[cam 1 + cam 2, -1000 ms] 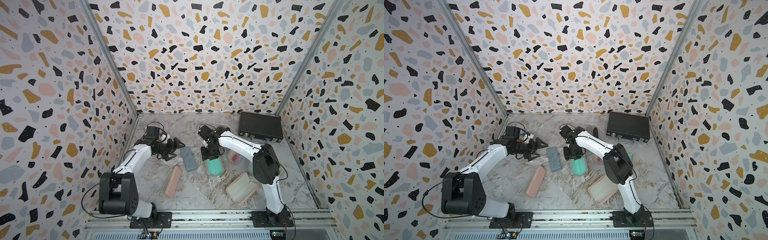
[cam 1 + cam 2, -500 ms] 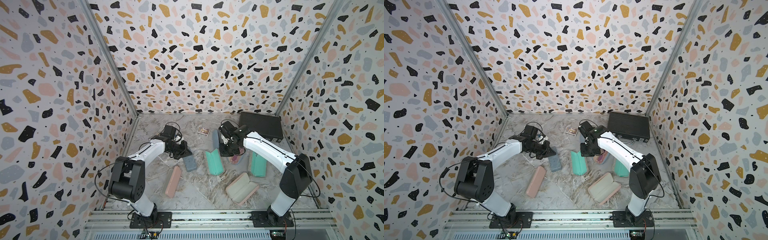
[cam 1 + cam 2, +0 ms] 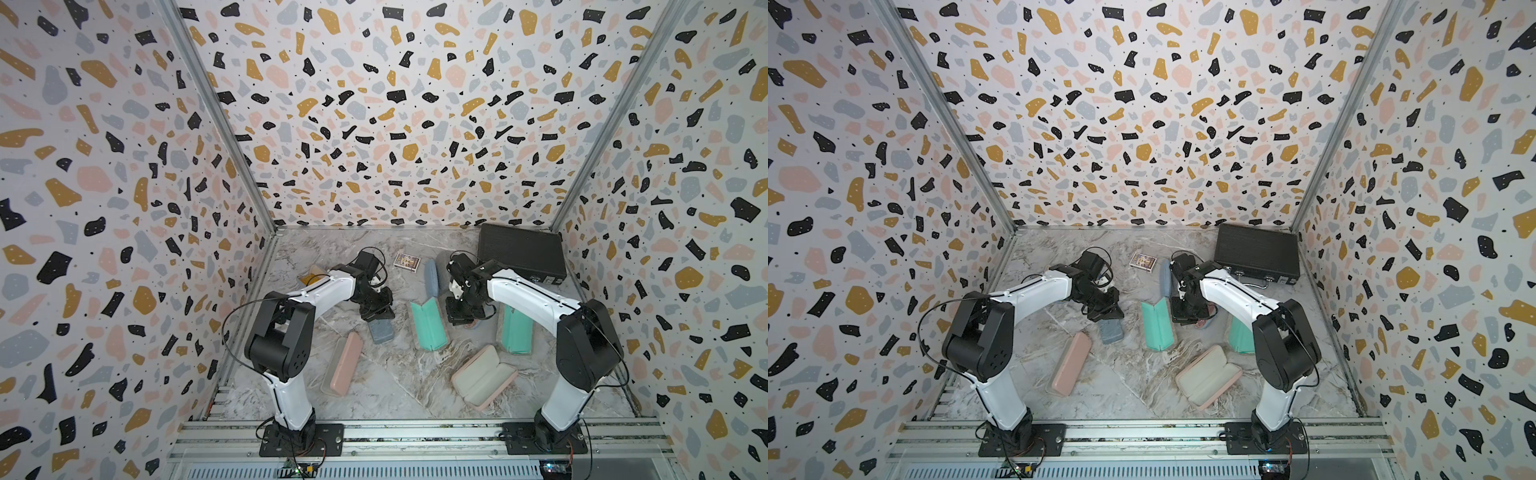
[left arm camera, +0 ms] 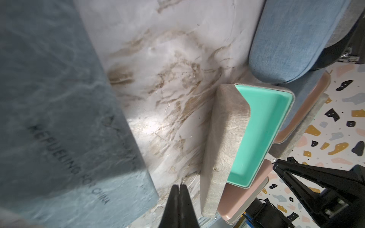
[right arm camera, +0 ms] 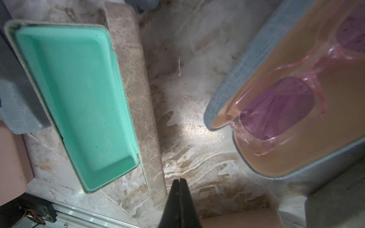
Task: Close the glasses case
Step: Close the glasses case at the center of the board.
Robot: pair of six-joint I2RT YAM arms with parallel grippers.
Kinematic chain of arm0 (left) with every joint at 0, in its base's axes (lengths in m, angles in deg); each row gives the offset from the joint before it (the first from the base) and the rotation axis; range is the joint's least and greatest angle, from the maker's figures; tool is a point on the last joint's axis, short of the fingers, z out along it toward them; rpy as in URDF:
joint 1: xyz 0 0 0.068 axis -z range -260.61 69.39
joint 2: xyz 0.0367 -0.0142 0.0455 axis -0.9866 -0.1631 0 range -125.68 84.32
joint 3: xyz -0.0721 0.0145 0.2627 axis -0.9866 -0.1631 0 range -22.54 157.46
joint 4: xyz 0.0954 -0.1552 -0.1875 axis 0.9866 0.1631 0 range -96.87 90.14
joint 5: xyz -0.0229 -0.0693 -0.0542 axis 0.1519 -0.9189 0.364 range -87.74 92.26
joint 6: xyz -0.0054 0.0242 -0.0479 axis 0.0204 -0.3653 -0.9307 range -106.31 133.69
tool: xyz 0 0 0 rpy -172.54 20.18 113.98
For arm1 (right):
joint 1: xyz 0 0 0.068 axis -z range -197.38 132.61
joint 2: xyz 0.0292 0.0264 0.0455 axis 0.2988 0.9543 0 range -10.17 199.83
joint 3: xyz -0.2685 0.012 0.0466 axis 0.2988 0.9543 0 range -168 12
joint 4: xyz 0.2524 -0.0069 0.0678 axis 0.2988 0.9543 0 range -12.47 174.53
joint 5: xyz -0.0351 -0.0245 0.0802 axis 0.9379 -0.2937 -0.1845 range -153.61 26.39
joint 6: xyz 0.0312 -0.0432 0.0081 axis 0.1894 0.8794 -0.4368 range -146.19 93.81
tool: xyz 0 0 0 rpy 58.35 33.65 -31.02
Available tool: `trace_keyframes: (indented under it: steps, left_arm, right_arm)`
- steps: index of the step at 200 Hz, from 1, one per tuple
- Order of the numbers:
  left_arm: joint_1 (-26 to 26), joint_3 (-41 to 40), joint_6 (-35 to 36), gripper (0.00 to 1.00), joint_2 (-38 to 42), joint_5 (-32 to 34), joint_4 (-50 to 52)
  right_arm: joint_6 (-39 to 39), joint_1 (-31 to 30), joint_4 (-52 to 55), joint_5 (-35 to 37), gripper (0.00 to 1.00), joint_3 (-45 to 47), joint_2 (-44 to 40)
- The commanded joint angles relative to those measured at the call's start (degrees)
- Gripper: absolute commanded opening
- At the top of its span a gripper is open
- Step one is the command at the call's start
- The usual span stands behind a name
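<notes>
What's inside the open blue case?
Pink glasses with purple lenses lie inside the blue case. One end is out of the picture; in both top views the right arm mostly hides them.

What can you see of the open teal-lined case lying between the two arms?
The teal-lined case lies open and flat near the middle of the marble table. Its inner tray is smooth teal and empty; the outer cover looks beige, stone-patterned, with a flap folded out along one long side. Only the table appears to touch it.
</notes>
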Motion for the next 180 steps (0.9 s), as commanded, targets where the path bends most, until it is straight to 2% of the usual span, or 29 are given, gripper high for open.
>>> trace_keyframes:
  steps: [1, 59, 180]
  left_arm:
    - [1.67, 3.08, 1.63, 0.0, -2.12, 3.3, 3.8]
    - [4.72, 6.11, 1.92, 0.0, -5.61, 4.68, 5.34]
    - [7.88, 8.47, 0.97, 0.0, -9.12, 2.72, 2.6]
  right_arm:
    - [1.83, 0.34, -0.46, -1.41, 0.0, 0.47, 0.74]
    - [2.2, 0.58, -2.54, -3.47, 0.0, 1.32, 3.55]
    - [3.07, -0.31, -2.78, -7.91, 0.0, 0.45, 5.16]
